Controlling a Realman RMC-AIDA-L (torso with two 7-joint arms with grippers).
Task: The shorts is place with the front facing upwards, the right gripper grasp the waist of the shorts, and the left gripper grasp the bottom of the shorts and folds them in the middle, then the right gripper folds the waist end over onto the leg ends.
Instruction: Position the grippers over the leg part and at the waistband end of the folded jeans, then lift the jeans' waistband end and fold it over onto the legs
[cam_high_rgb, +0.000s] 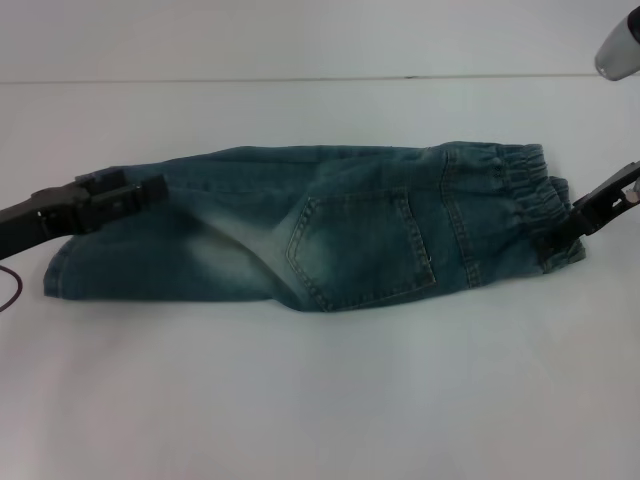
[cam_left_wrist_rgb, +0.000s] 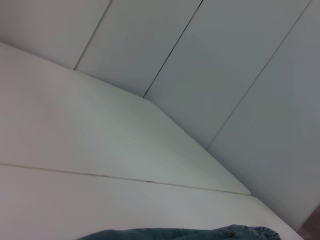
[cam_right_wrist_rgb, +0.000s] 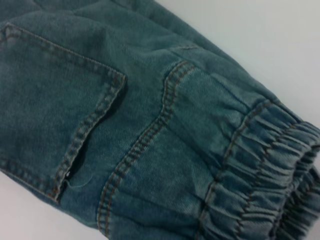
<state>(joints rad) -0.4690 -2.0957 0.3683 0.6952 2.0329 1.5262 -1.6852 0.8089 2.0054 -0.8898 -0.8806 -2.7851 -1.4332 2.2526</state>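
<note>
Looking down from the head camera, I see the white table (cam_high_rgb: 320, 400) bare in front of me, and beyond that strip the denim shorts (cam_high_rgb: 330, 235) lie folded lengthwise in the middle, one leg stacked on the other, with a stitched patch pocket (cam_high_rgb: 365, 245) facing up and a pale faded patch beside it. The leg ends (cam_high_rgb: 65, 270) point toward my left side, and the waist of the shorts (cam_high_rgb: 520, 195), its gathered elastic band, points toward my right.

At the leg end, the left gripper (cam_high_rgb: 150, 190) reaches in low over the upper edge of the fabric; its black fingers are wide open, not pinching the cloth. At the other end, the right gripper (cam_high_rgb: 560, 235) sits at the outer edge of the waistband, touching the ruffled denim; whether its jaws are clamped on the band I cannot tell.

My right wrist camera sits close over the pocket corner (cam_right_wrist_rgb: 112, 82), a curved double seam and the puckered elastic (cam_right_wrist_rgb: 270, 165). My left wrist camera catches only a sliver of denim (cam_left_wrist_rgb: 185, 233), then the tabletop and the panelled wall (cam_left_wrist_rgb: 225, 65) behind.
</note>
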